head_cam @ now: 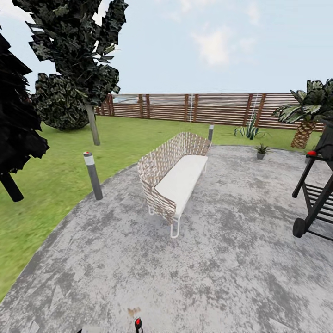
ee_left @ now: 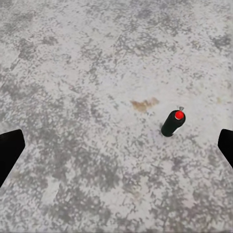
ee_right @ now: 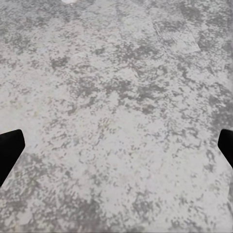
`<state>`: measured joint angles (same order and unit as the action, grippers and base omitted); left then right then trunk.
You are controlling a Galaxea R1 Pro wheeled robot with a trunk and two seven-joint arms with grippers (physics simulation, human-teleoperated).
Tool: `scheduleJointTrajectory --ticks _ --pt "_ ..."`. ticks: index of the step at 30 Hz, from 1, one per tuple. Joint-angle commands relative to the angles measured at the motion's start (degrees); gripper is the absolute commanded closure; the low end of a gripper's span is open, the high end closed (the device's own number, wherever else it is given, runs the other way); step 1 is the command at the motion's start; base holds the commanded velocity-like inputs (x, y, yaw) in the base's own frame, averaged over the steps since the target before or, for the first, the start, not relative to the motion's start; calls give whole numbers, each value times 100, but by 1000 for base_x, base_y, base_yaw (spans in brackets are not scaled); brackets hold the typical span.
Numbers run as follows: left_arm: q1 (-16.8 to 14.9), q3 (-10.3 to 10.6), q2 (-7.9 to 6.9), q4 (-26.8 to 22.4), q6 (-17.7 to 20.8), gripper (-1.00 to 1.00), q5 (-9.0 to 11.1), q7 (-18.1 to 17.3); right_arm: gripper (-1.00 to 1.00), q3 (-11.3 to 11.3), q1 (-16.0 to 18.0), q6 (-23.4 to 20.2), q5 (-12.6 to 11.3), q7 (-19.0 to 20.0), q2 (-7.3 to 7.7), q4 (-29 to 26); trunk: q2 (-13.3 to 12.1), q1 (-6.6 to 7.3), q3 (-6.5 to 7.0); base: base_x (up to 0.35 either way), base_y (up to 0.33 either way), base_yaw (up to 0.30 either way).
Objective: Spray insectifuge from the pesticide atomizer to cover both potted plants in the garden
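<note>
Left gripper [ee_left: 116, 145]: fingers spread wide, empty, hanging above the patio [ee_left: 73, 73].
Right gripper [ee_right: 116, 145]: equally wide, empty, over bare stone.
Pesticide atomizer [ee_left: 172, 123]: upright on the patio, red-capped, near the robot.
Potted plant [head_cam: 261, 151]: far right, beyond the wicker bench [head_cam: 173, 178].

Flat, even daylight, pale hazy sky [head_cam: 222, 46], no clear sun direction. Almost no cast shadows on the patio [head_cam: 222, 259]; trees [head_cam: 78, 55] render near-black. No glare. Head view is soft and bends wide at the edges, fence [head_cam: 194, 108] slats smeared. Wrist views grainy, stone texture blotchy, mildly blurred.
</note>
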<state>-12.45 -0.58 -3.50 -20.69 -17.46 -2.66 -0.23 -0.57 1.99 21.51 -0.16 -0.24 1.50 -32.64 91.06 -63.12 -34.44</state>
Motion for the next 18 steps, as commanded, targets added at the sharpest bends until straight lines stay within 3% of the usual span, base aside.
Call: scheduleJointTrajectory --ticks 1,7,13,18 --pt "-5 -7 -1 4 -16 -100 -26 -3 -100 -2 3 18 2 -2 0 3 44 -22 -26 0 0 -21" --pt "-61 -12 1 4 36 -100 -20 1 -100 -4 3 20 13 -7 19 -63 285 -154 -138 0 0 -6" --pt "-371 -24 7 2 60 -100 2 9 -100 -5 40 -16 16 -11 71 -949 525 -286 -245 0 0 0" --pt "-434 -26 9 86 34 -100 5 6 -100 15 78 11 38 5 77 -1029 726 -395 -335 0 0 0"
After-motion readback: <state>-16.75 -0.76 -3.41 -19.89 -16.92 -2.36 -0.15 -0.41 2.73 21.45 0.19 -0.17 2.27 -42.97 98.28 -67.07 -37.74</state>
